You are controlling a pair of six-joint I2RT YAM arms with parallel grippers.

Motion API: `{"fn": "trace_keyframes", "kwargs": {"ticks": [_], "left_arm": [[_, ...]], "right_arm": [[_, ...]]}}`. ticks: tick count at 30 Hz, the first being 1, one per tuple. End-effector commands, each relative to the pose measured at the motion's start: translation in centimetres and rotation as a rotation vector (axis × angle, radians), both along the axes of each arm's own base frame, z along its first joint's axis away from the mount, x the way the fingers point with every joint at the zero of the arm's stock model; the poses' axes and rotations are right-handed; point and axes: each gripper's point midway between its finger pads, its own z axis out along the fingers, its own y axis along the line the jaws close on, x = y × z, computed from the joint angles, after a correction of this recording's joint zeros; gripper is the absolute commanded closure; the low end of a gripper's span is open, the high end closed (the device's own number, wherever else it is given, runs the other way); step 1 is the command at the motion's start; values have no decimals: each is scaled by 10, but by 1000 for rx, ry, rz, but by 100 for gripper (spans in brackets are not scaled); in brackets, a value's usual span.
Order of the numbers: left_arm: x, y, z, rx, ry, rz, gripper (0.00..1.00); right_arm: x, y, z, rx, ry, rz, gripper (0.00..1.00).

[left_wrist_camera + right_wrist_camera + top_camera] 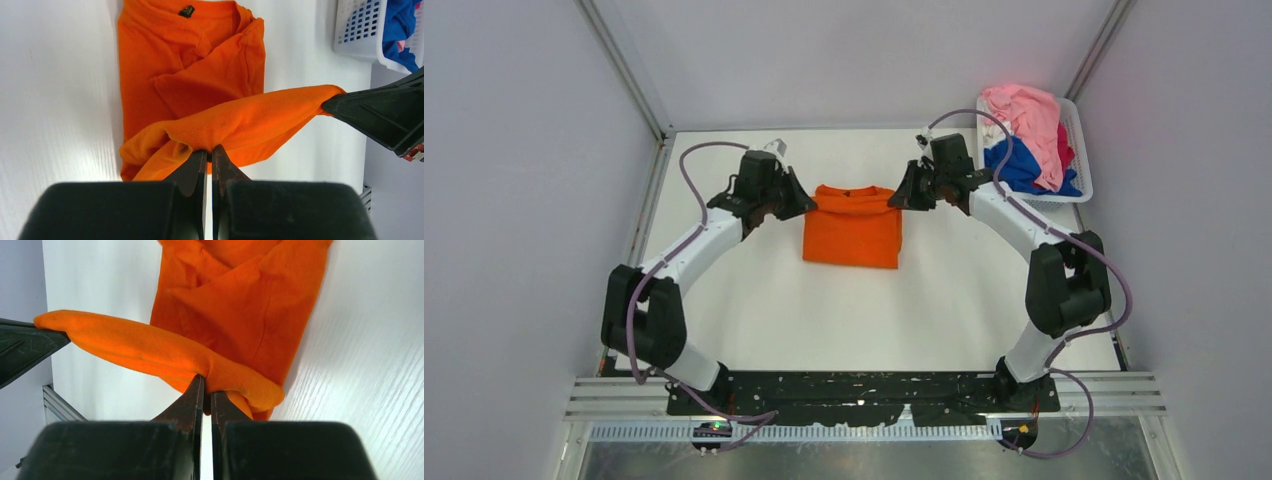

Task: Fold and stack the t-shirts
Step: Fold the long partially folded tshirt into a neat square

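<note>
Mid-fold on orange t-shirt (853,228), centre of worktop (774,310), nearer far edge. Pinching its near corners with left gripper (799,200) and right gripper (902,195), clenched on cloth, taut between. Next, likely: carrying lifted edge toward far edge, lowering level, releasing together.

The white table (824,320) bears a bright orange cotton t-shirt (854,232) between the left claw (800,203) and right claw (900,196), and a white mesh plastic basket (1082,160) beyond the right one.
</note>
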Motion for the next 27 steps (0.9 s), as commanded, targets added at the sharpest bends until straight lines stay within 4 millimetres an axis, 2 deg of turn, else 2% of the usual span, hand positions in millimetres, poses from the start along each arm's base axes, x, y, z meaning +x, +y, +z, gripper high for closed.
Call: {"fn": "trace_keyframes", "kwargs": {"ticks": [1, 2, 3, 4, 5, 7, 8, 10, 11, 12, 13, 14, 15, 16, 18, 19, 22, 23, 24, 25, 26, 27], "left_arm": [[37, -6, 16, 4, -53, -34, 100], [45, -6, 14, 10, -45, -32, 100], [53, -5, 12, 19, -38, -23, 100], [60, -5, 8, 25, -32, -15, 100], [68, -5, 0, 35, -17, -5, 100], [81, -6, -11, 46, 8, 5, 100], [90, -8, -10, 45, 8, 6, 100], [102, -10, -20, 54, 39, 10, 87], [108, -10, -23, 58, 46, 16, 74], [116, -9, -33, 65, 66, 25, 57], [122, -8, -35, 63, 76, 31, 44], [126, -9, -33, 50, 82, 25, 37], [129, -10, -29, 38, 84, 15, 29], [129, -10, -25, 31, 86, 4, 20], [122, -8, -21, 49, 84, -10, 3], [116, -8, -22, 53, 81, -21, 1], [97, -2, -34, 63, 95, -27, 0], [91, 1, -42, 76, 112, -21, 0], [87, 3, -48, 86, 124, -22, 2], [82, 4, -55, 91, 142, -29, 5], [79, 3, -61, 90, 156, -42, 7], [77, 1, -67, 85, 168, -52, 10]], "right_arm": [[41, 5, 23, 74, -78, 9, 95], [48, 3, 14, 74, -63, 3, 95], [54, 5, 18, 87, -71, 7, 95], [60, 3, 8, 85, -52, -1, 95], [67, 3, 11, 87, -61, -8, 95], [86, -4, 1, 74, -66, -50, 94], [96, -5, -6, 69, -63, -75, 94], [114, -6, -14, 80, -72, -97, 88], [122, -5, -25, 84, -70, -95, 74], [134, -4, -17, 87, -110, -83, 67], [144, -5, -28, 75, -111, -88, 53], [157, -4, -16, 73, -151, -82, 39], [160, -5, -24, 57, -135, -72, 6], [164, -5, -15, 54, -147, -73, 2], [160, -6, -4, 47, -173, -61, 4], [152, -10, 4, 39, -187, -64, 5], [132, -19, 19, 28, -227, -74, 5], [116, -22, 20, 26, -222, -72, 5], [108, -24, 34, 37, -254, -70, 5], [94, -27, 20, 31, -220, -68, 5], [86, -28, 33, 43, -250, -66, 5], [73, -31, 18, 35, -216, -66, 5]]}}
